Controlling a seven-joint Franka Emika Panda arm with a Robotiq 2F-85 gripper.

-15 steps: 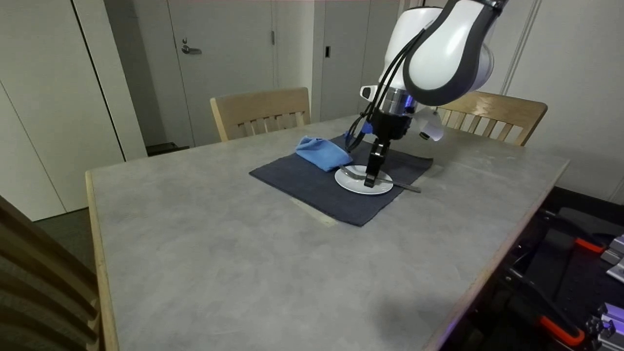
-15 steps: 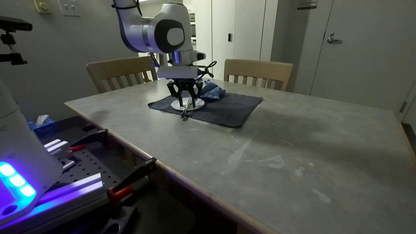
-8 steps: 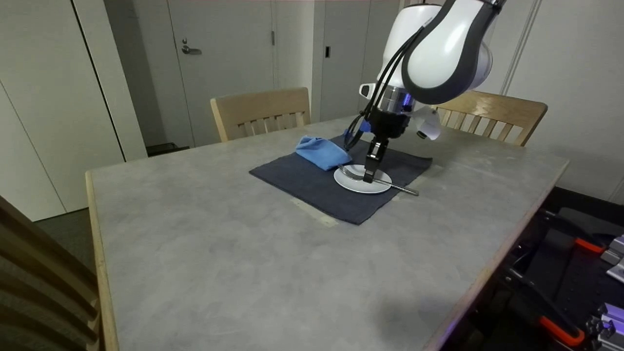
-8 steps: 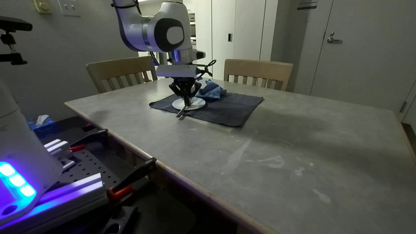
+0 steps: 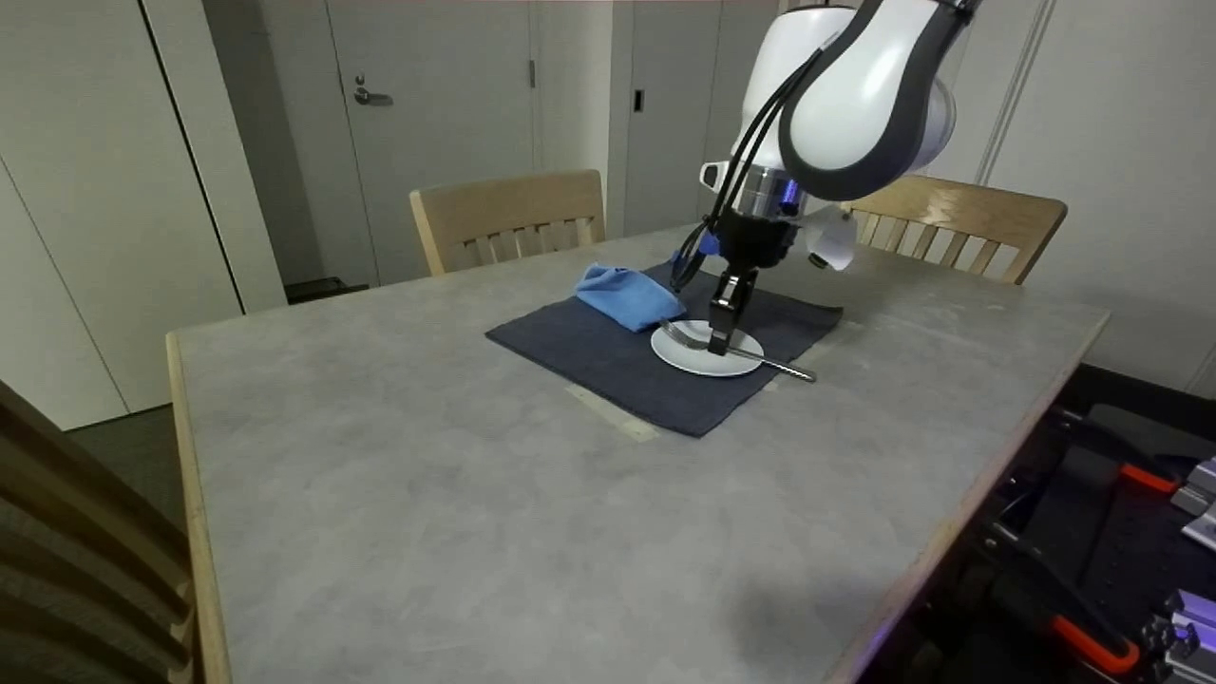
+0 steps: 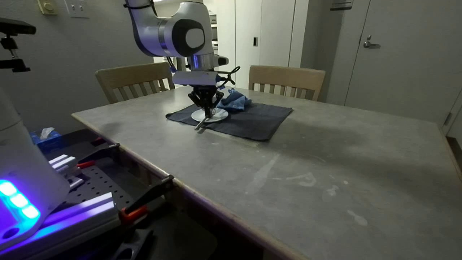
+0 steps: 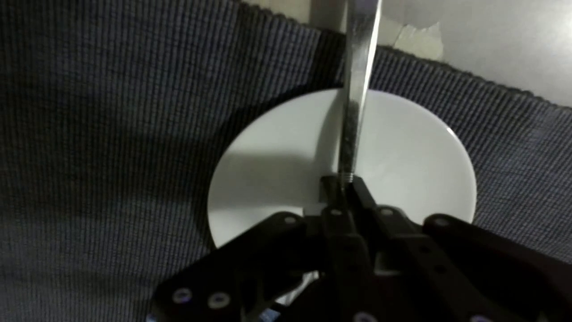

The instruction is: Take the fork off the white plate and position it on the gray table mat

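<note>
The fork (image 7: pixel 356 89) is silvery metal, its handle reaching past the plate rim and over the mat's edge in the wrist view. My gripper (image 7: pixel 345 185) is shut on the fork's neck, low over the white plate (image 7: pixel 411 152). In an exterior view the fork's tines (image 5: pixel 671 331) lie at the plate's far side, and its handle slants out on the near side of the fingers. Whether the fork still touches the plate I cannot tell. Under the plate spreads the dark gray table mat (image 6: pixel 260 124); in the wrist view the gripper covers the tines.
A crumpled blue cloth (image 5: pixel 629 297) rests on the mat beside the plate. Pale tabletop (image 5: pixel 456 456) surrounds the mat, with tape (image 5: pixel 613 414) along one mat edge. Wooden chairs (image 6: pixel 287 81) stand at the table's far side. Clamps (image 6: pixel 149 195) grip the table edge by the robot base.
One second ago the fingers stood apart on either side of the fork; they have since come together on it. The gripper has stayed at about the same height, and the handle's end has shifted a little.
</note>
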